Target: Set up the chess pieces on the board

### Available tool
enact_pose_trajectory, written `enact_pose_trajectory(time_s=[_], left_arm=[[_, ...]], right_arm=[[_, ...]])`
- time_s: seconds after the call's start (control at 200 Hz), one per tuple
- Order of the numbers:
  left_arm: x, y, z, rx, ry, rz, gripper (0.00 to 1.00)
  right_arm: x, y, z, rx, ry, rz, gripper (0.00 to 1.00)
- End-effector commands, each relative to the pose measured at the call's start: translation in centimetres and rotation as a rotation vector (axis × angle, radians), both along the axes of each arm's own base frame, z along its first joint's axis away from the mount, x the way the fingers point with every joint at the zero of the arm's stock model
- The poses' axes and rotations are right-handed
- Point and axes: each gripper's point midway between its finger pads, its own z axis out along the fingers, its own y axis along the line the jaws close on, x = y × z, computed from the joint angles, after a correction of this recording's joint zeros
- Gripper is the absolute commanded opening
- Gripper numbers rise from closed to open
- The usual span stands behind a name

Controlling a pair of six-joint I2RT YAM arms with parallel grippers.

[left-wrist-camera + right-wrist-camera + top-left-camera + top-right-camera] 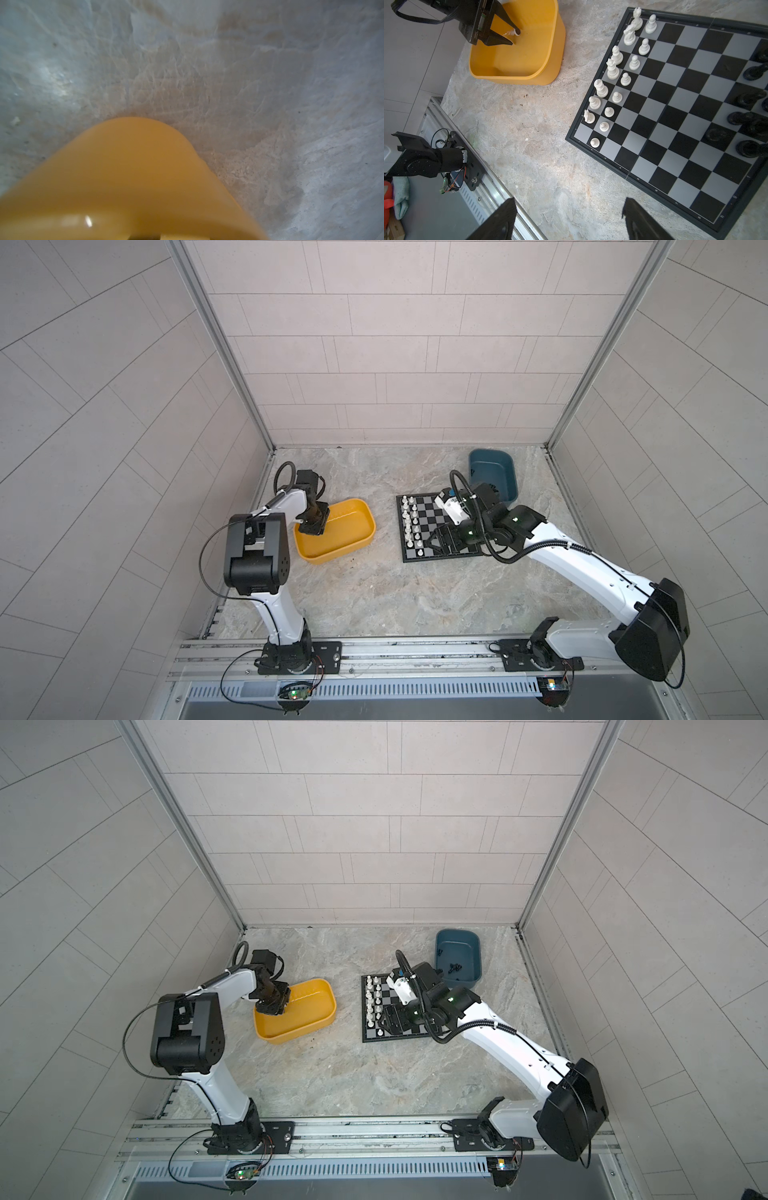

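Observation:
The board (675, 116) lies right of centre on the table. White chess pieces (612, 68) stand in two rows along its left edge, seen in both top views (409, 522) (373, 1002). Black chess pieces (753, 72) stand along its right edge. My left gripper (514, 37) reaches down into the yellow tray (353, 531), jaws apart, and a white piece (510, 32) lies by one fingertip. My right gripper (569, 200) hovers open and empty over the board's near left part (436, 541). The left wrist view shows only the yellow tray wall (124, 176) and the table.
A dark teal tray (457, 934) with a few black pieces (453, 968) stands behind the board at the back right. The right arm covers much of the board in both top views. Metal rails (374, 651) run along the table's front edge.

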Motion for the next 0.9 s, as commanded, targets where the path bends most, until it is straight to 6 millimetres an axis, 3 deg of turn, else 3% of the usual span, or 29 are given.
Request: enact_pose_trajectory(time_s=[0.0, 0.405, 0.64, 0.701, 0.786, 0.896], left_arm=[[-0.8, 0.7, -0.3, 0.024, 0.047, 0.022, 0.41], [-1.3, 0.6, -1.7, 0.006, 0.106, -0.006, 0.35], [0.2, 1.4, 2.5, 0.063, -0.005, -0.050, 0.45], [0.3, 1.5, 3.4, 0.071, -0.032, -0.042, 0.54], [0.2, 1.6, 3.9, 0.061, -0.044, -0.020, 0.58], [-0.1, 1.8, 3.0, 0.034, -0.030, 0.015, 0.58]], right_arm=[[-0.1, -0.3, 0.5, 0.015, -0.013, -0.006, 0.82], [-0.2, -0.4, 0.2, 0.029, 0.000, -0.015, 0.80], [-0.2, -0.4, 0.1, 0.035, 0.010, -0.012, 0.79], [-0.2, -0.2, -0.1, 0.039, 0.017, -0.009, 0.79], [-0.2, -0.1, -0.3, 0.040, 0.024, -0.007, 0.79], [-0.1, 0.0, -0.3, 0.044, 0.029, -0.005, 0.78]])
